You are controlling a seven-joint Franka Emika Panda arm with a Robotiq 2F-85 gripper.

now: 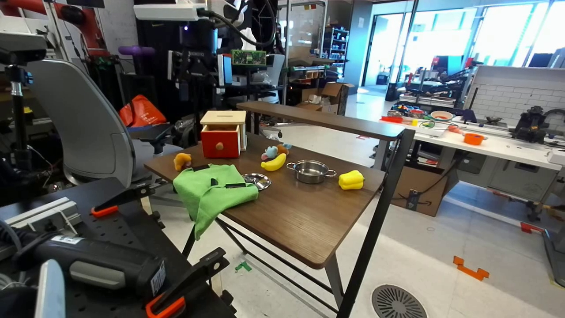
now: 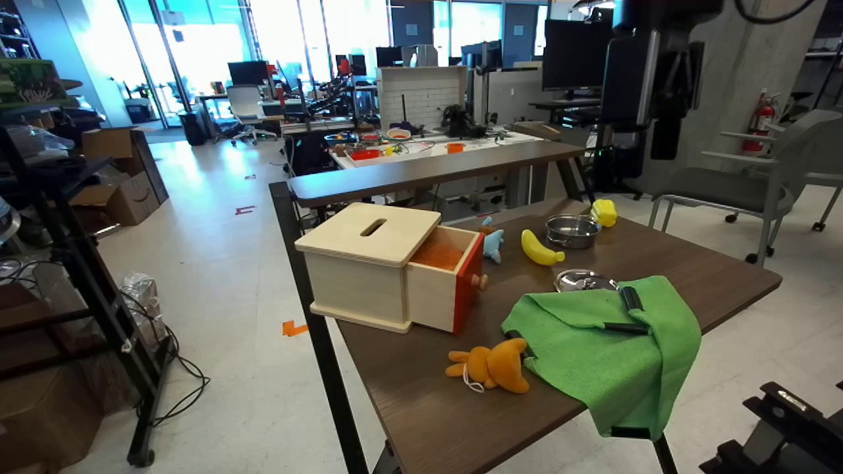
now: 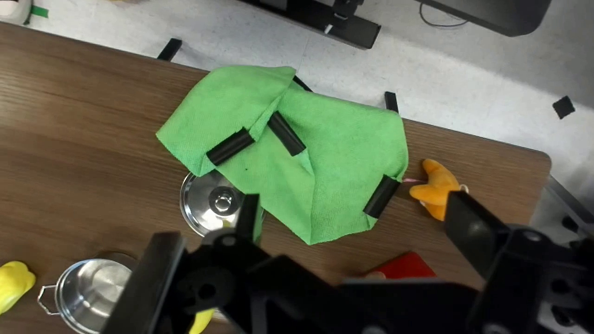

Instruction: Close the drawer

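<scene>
Wrist view: the gripper (image 3: 355, 222) stands spread, holding nothing, likely because pushing needs no grasp. In an exterior view, the red-fronted drawer (image 2: 444, 289) juts toward three o'clock from its wooden box (image 2: 357, 280); in an exterior view, an orange plush toy (image 1: 182, 161) sits at eight o'clock from it, presumably outside its path.

We are seeing the table (image 1: 304, 221) obliquely, below centre, in both exterior views, seemingly from overhead in the wrist view.
</scene>
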